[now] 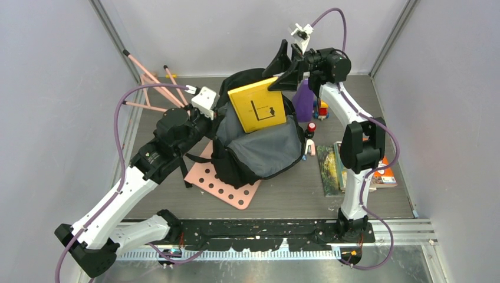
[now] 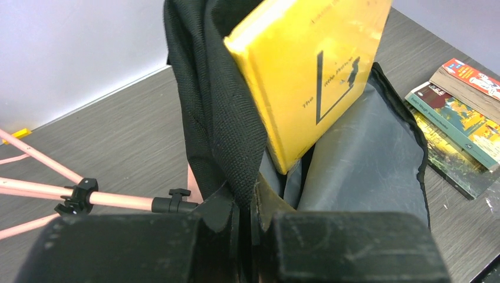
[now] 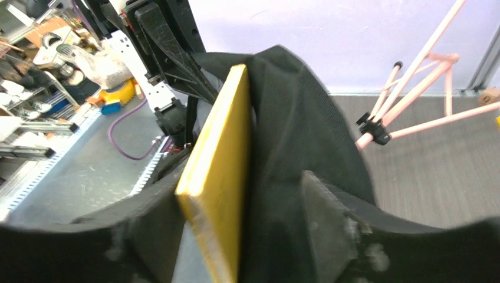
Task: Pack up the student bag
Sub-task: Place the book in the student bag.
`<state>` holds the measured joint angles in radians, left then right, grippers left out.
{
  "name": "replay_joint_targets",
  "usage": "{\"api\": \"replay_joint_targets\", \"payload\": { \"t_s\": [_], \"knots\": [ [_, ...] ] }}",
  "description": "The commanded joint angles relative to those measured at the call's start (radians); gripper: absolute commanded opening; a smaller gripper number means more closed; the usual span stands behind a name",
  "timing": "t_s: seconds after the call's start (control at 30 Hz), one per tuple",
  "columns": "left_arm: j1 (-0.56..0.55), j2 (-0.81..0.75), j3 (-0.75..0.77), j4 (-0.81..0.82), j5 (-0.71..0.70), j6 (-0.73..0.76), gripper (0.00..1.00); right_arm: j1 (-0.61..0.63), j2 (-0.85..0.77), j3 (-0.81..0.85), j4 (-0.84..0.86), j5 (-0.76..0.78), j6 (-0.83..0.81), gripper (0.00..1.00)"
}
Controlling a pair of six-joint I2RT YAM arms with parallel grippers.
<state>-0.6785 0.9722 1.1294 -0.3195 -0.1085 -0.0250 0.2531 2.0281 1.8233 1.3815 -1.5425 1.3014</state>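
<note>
Two black-and-white robot arms rise from one black rail at the near edge. Largest on the dark grey wood-grain table (image 1: pixel 386 203) is one student bag (image 1: pixel 259 150), a black soft fabric backpack in the middle, its mouth gaping and its grey lining showing. Its near left part lies on one pink perforated board (image 1: pixel 227 186).

One yellow hardcover book (image 1: pixel 257 107) stands tilted in the mouth, lower part inside the bag, upper part sticking out. The left gripper (image 2: pixel 250 221) is clamped tight on the black rim fabric at the bag's left side. The right gripper (image 3: pixel 236 236), at the far side, has its jaws apart, one finger on either side of the book's upper edge and a fold of bag fabric.

One pink rod stand (image 1: pixel 156 85) fills the far left corner. Three paperbacks (image 1: pixel 333 168) lie right of the bag, beside the right arm. One purple bottle (image 1: pixel 304 101) stands far right, just beside the bag. One small red-capped item (image 1: pixel 310 134) sits between bag and paperbacks. Bare tabletop runs along the near strip before the rail.
</note>
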Motion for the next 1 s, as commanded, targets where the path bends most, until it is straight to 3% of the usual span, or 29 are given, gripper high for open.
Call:
{"api": "replay_joint_targets", "payload": {
  "t_s": [0.0,0.1,0.3,0.47,0.57,0.6,0.67,0.8,0.97],
  "knots": [
    [-0.001,-0.019,0.033,0.011,0.025,-0.004,0.0,-0.006,0.013,0.079,0.062,0.022,0.058,0.83],
    [-0.001,-0.019,0.033,0.01,0.023,-0.001,0.0,-0.007,0.014,0.092,0.062,0.023,0.074,0.87],
    [-0.001,-0.018,0.033,0.01,0.02,-0.001,0.0,-0.019,-0.02,0.048,0.062,0.022,0.07,0.79],
    [-0.001,-0.018,0.033,0.01,0.015,0.0,0.0,-0.021,-0.025,0.012,0.064,0.021,0.097,0.5],
    [-0.001,-0.016,0.035,0.008,0.016,0.0,0.0,-0.02,-0.034,0.002,0.064,0.022,0.102,0.37],
    [-0.001,-0.016,0.035,0.008,0.016,0.0,0.0,-0.02,-0.035,0.001,0.063,0.021,0.104,0.25],
    [-0.002,-0.017,0.037,0.008,0.016,0.001,0.0,-0.019,-0.043,0.003,0.063,0.021,0.108,0.09],
    [0.002,-0.013,0.049,0.0,0.026,0.003,0.0,-0.008,-0.079,-0.003,0.064,0.021,0.086,0.01],
    [0.008,-0.012,0.055,-0.001,0.062,-0.001,0.0,0.042,-0.085,0.046,0.063,0.021,0.052,0.01]
  ]
}}
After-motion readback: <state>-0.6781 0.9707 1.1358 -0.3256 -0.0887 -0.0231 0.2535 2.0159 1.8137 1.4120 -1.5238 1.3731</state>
